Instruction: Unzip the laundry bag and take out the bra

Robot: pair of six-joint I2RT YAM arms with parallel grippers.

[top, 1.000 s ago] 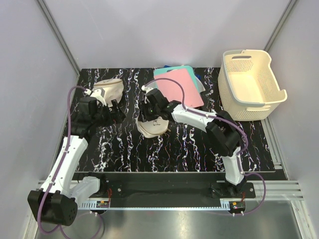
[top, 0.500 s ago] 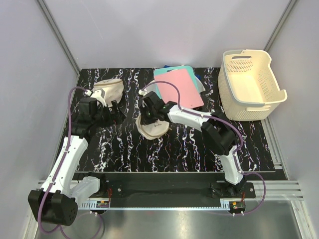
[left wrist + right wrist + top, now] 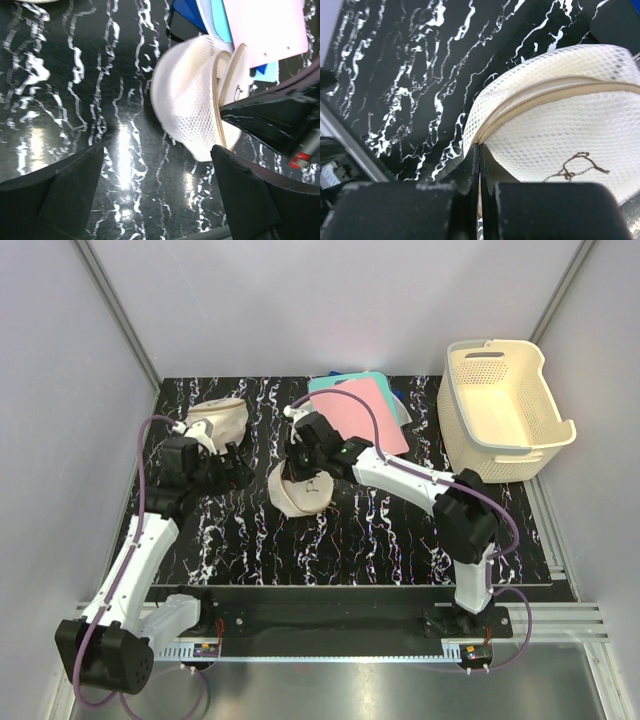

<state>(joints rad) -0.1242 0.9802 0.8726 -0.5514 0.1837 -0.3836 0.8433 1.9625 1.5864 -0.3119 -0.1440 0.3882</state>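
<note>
The step in hand is the unzip, at its very start. The bag (image 3: 300, 492) lies mid-table on the black marbled top (image 3: 380, 540), tipped on its side, its squiggle (image 3: 575, 167) facing up. The zipper (image 3: 545, 95) looks closed all along the stretch in view. The right gripper (image 3: 479, 150) is down at the rim where the zipper line ends, its fingers pressed together. Whether a pull tab is pinched between them cannot be told. The left gripper (image 3: 232, 465) hangs just left of the bag, apart from it, fingers (image 3: 65, 195) spread wide and holding nothing. The bra is not in view, so it is probably inside. A plain pouch (image 3: 218, 418) lies behind the left gripper. Next, the right gripper likely needs to draw along the rim's curve. The light bag would probably drag with that pull, so the left fingers should close on the mesh to anchor it.
</note>
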